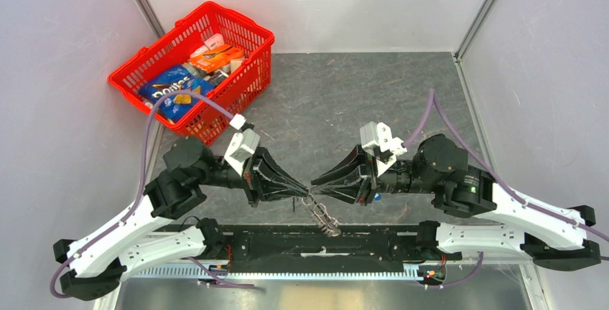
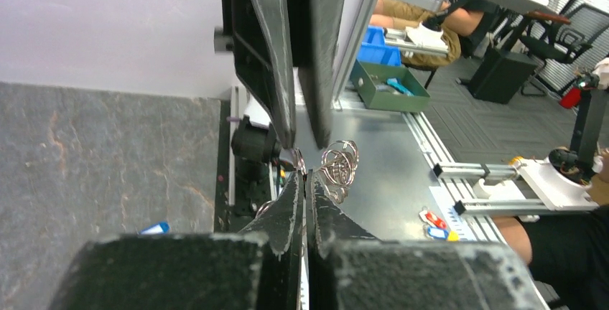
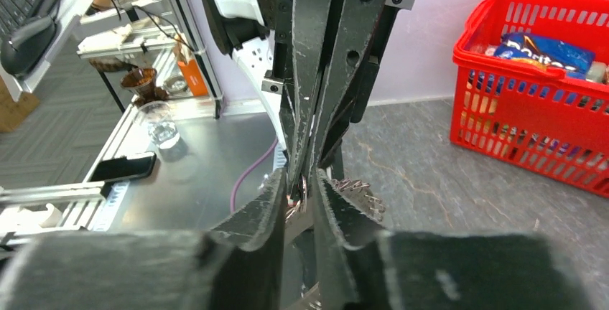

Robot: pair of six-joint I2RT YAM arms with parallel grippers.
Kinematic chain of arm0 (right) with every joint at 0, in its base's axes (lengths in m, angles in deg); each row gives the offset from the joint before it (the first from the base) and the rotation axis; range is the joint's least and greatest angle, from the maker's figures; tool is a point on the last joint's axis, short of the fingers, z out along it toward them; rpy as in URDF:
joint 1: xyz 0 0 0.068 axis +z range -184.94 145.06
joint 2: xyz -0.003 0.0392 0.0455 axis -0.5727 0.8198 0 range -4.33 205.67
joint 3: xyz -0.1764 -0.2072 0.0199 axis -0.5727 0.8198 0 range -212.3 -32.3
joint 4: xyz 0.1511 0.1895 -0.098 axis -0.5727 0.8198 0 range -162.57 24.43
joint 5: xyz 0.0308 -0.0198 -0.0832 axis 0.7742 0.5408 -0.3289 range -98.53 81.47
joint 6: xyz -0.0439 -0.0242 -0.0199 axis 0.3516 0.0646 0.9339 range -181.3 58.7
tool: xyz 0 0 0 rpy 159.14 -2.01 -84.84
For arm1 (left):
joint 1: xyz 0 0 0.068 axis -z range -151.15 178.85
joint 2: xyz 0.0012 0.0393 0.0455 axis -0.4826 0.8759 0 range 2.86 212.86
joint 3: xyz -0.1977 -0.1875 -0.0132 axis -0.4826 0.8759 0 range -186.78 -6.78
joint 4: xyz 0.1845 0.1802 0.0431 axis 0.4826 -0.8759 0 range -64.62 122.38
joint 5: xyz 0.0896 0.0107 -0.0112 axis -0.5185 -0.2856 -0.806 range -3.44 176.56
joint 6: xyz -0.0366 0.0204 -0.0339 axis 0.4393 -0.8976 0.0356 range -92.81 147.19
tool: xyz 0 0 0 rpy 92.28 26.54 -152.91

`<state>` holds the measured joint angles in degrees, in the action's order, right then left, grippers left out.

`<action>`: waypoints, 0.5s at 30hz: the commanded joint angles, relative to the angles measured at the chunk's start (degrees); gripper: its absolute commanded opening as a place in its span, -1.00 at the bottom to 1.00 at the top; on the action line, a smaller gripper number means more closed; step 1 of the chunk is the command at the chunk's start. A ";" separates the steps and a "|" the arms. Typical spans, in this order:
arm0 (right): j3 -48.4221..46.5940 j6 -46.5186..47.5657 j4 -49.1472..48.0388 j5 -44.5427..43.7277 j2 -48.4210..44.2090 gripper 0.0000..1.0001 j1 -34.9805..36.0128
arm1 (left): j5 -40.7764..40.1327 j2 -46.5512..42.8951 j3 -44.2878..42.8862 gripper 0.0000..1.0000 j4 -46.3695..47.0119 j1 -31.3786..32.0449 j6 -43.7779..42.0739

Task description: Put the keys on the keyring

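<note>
Steel keyring (image 2: 297, 158) pinched in left claw (image 2: 304, 179); right claw (image 3: 302, 182) slightly apart around it. Rings (image 3: 359, 193) dangle: hold firm, regrip slowly.

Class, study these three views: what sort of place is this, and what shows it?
Probably a robotics lab test cell: robot arms bolted to a grey table walled by white panels, a red basket of snack props, and beyond it aluminium frames and a green parts bin.
</note>
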<state>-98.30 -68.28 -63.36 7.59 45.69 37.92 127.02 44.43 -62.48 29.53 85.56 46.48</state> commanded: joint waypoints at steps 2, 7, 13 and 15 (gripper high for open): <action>-9.24 0.99 11.12 -2.11 0.56 -0.36 0.18 | 2.52 2.95 -6.19 -0.95 -12.45 -0.02 -4.80; -19.73 1.29 27.01 -3.73 5.00 -0.20 0.18 | 3.49 5.02 -7.98 -0.96 -19.00 -0.02 -8.04; -26.26 -0.56 39.14 -4.77 12.77 -0.15 0.18 | 7.14 8.04 -9.90 -0.96 -22.77 -0.02 -10.31; -26.04 -1.08 40.04 -3.77 13.88 -0.15 0.18 | 7.79 8.68 -10.37 -0.96 -23.66 -0.07 -10.95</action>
<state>-123.57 -68.00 -32.19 4.00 56.47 37.97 130.78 52.64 -69.26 7.78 85.56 39.21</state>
